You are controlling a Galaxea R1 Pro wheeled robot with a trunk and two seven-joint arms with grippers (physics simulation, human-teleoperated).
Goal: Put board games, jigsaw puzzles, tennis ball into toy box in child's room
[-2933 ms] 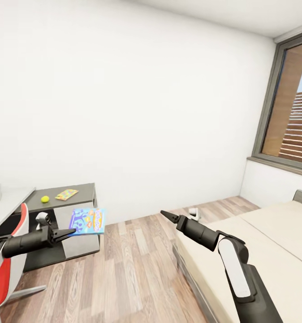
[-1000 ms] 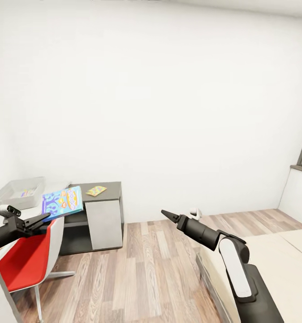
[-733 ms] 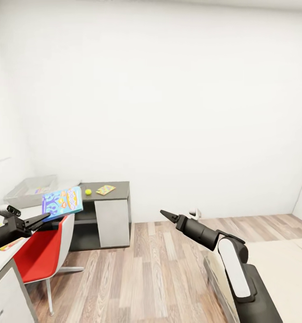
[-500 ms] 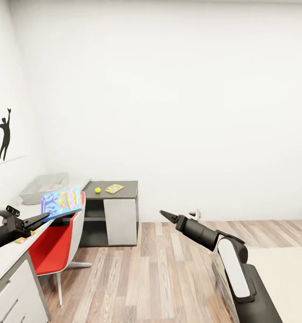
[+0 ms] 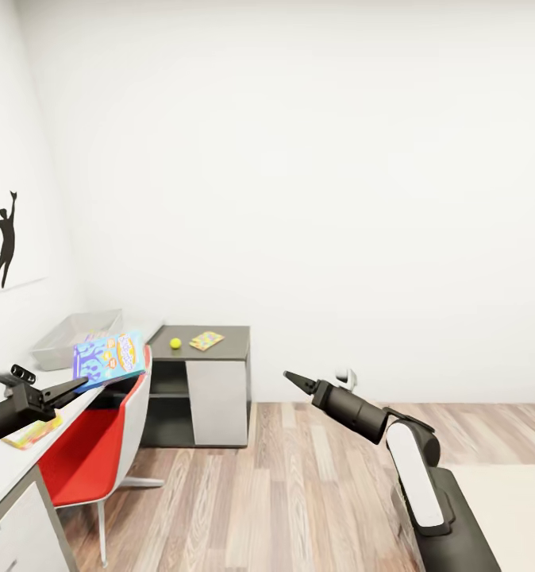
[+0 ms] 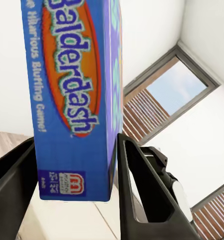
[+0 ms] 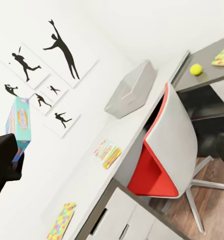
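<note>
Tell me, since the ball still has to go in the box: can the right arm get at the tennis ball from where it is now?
Probably not. The right gripper hangs over open floor, and the tennis ball sits well off on the dark side unit.

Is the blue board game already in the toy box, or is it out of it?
Out. The blue board game is clamped in the left gripper, held in the air short of the toy box on the table.

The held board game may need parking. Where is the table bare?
The table is bare between the toy box and the flat colourful piece beside the red chair. The dark side unit is free in front of the tennis ball and jigsaw puzzle. Busier: the table's near end, holding another flat piece.
</note>
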